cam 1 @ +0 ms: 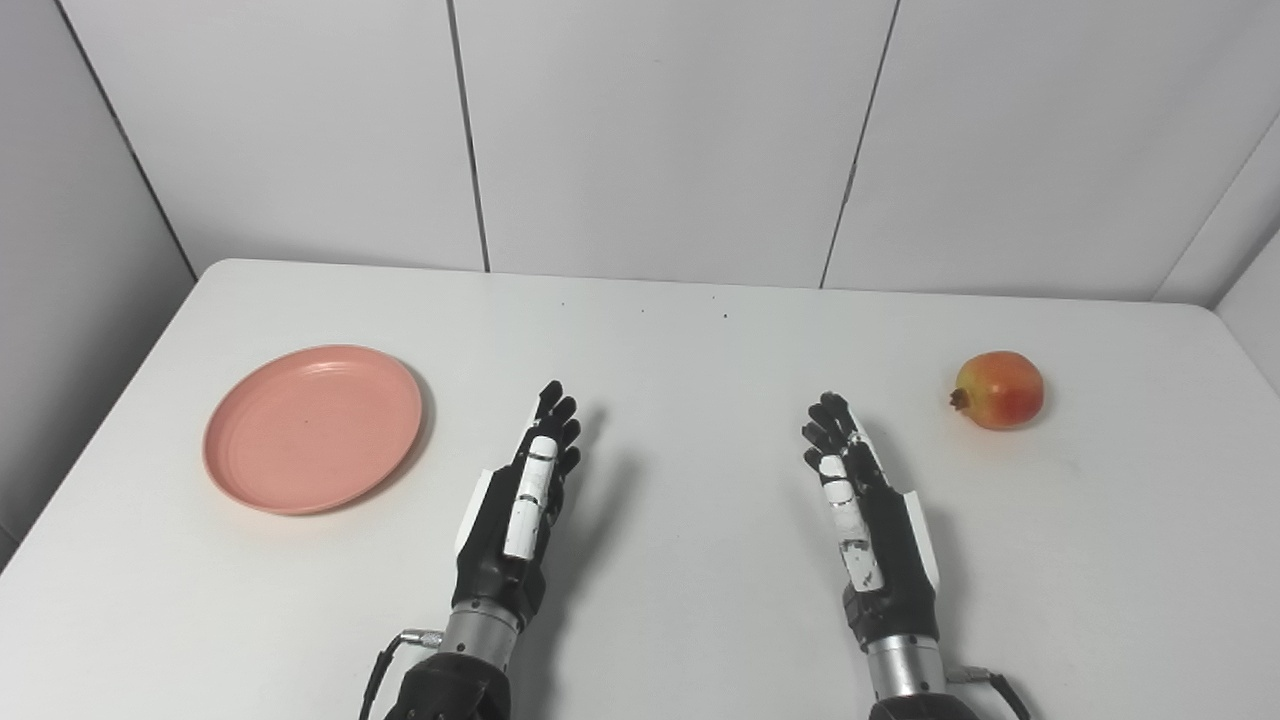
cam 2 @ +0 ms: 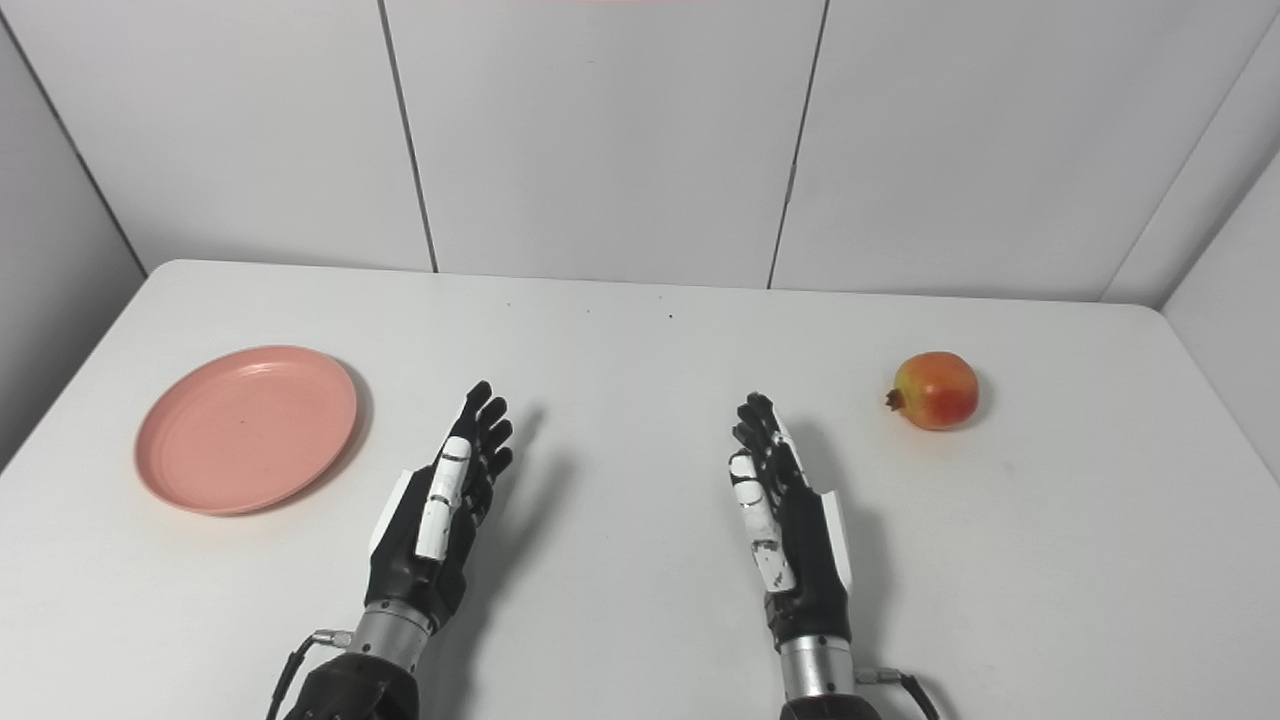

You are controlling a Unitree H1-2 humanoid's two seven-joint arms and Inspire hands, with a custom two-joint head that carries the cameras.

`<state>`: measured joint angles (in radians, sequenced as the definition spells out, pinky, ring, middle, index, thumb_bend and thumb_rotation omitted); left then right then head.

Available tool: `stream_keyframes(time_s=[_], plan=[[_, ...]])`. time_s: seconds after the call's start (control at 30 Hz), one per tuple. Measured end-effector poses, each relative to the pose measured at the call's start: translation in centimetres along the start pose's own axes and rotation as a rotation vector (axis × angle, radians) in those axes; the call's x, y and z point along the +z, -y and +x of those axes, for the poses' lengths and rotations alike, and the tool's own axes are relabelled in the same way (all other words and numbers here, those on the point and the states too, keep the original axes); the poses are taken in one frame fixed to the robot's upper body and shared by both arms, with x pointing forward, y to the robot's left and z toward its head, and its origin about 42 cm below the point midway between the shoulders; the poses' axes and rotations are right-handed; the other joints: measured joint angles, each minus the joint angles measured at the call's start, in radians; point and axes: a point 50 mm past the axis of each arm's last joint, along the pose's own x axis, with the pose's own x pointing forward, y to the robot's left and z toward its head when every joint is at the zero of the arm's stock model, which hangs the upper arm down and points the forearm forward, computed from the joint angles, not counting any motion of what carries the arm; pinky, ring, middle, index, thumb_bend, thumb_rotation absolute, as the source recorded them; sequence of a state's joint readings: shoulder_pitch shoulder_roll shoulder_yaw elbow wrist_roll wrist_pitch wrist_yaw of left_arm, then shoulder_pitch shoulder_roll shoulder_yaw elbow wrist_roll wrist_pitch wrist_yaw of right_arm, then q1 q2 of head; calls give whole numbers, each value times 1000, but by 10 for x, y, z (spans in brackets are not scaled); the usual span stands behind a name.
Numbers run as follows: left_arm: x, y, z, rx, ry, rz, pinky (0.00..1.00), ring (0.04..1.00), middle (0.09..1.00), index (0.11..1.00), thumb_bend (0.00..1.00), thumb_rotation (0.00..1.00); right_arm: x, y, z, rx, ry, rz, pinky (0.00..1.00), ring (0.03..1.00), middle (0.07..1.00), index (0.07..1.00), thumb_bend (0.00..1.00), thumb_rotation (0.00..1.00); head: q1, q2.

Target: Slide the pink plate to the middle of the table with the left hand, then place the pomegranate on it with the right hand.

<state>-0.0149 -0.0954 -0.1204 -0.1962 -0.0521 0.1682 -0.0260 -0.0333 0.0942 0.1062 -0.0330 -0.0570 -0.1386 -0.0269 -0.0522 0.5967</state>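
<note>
Pink plate (cam 1: pixel 312 428) far left on the white table (cam 1: pixel 690 360), pomegranate (cam 1: pixel 999 390) far right — well apart. Between them, left hand (cam 1: pixel 523 500) and right hand (cam 1: pixel 862 510), edge-up, fingers straight, holding nothing — nothing lying across either path.

White counter in a white-panelled corner

The counter (cam 1: pixel 700 600) is plain white and matte, with rounded far corners and a few tiny dark specks (cam 1: pixel 724 316) near its back edge. Behind it stands a back wall (cam 1: pixel 660 140) of smooth white panels split by thin dark seams (cam 1: pixel 468 140) that run slightly off vertical. A grey side wall (cam 1: pixel 70 250) closes the left, and angled white panels (cam 1: pixel 1240 230) close the right corner. Light is even and soft, falling from above and leaving only faint shadows on the counter.
</note>
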Motion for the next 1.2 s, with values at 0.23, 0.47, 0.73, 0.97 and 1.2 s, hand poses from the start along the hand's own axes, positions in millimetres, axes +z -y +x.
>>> stream_keyframes(time_s=[0.23,0.47,0.73,0.97,1.2], plan=[[0,0,0,0,0,1,1000,1000,1000,1000,451,1000,0,0,0,-2,0,-2,924,912,916,918,502,881,-2,0],[0,0,0,-1,0,1,1000,1000,1000,1000,442,1000,0,0,0,-3,0,0,922,912,917,922,483,871,-2,2],[0,1,0,-4,0,2,1000,1000,1000,1000,437,1000,0,2,0,-8,0,-1,913,908,917,921,489,873,52,-5],[-5,15,2,-11,-15,34,1000,1000,1000,1000,493,1000,0,17,0,-22,1,24,933,915,922,931,430,880,273,-47],[-10,34,6,-20,-11,27,1000,1000,1000,1000,493,1000,0,37,-1,-16,2,23,966,934,929,937,437,919,372,-86]])
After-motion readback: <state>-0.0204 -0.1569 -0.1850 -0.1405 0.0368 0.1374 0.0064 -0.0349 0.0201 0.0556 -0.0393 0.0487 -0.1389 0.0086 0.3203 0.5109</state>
